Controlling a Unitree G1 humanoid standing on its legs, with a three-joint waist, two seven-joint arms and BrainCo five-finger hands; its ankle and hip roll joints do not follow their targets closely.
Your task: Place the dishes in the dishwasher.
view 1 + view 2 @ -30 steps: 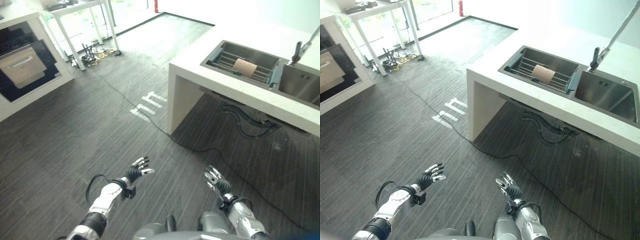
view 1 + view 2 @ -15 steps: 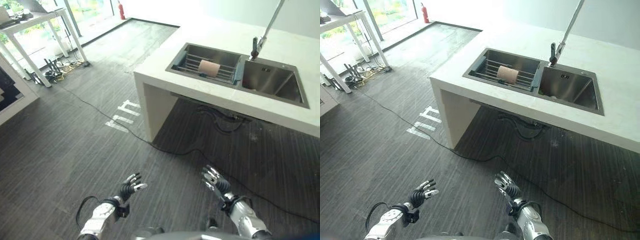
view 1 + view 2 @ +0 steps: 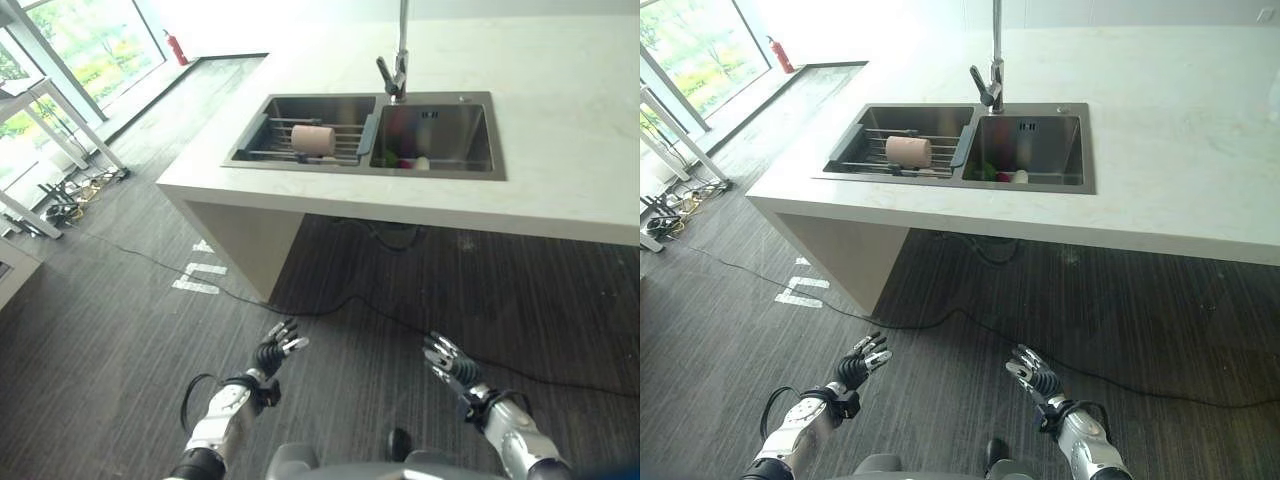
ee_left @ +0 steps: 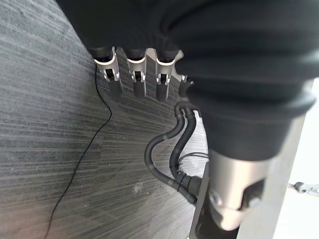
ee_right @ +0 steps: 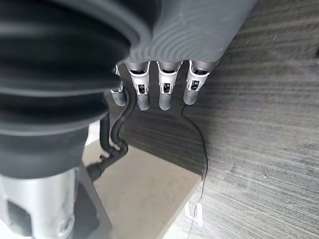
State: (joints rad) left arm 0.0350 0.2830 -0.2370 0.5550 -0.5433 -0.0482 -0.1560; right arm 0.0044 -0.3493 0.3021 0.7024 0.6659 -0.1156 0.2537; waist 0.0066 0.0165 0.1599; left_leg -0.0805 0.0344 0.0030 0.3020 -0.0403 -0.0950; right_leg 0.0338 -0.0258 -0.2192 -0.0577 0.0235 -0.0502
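Observation:
A white counter (image 3: 560, 160) holds a steel double sink (image 3: 500, 135) with a tall tap (image 3: 398, 70). In the left basin, a tan cup (image 3: 313, 139) lies on its side on a wire rack (image 3: 270, 150). In the right basin lie small red, green and white items (image 3: 1005, 175), too small to tell apart. My left hand (image 3: 275, 350) and right hand (image 3: 447, 360) hang low over the dark floor, well short of the counter. Both are open with fingers (image 4: 134, 82) straight and hold nothing; the right hand's fingers (image 5: 164, 92) point forward.
The counter is open underneath, with hoses (image 3: 390, 235) hanging there. A thin black cord (image 3: 330, 310) crosses the dark plank floor in front of it. White tape marks (image 3: 200, 280) lie by the counter's left corner. White table legs (image 3: 40, 150) and a cable heap stand at far left.
The camera has swung round, so the counter and sink now stand square in front and closer. Both hands keep the same open pose low in the view.

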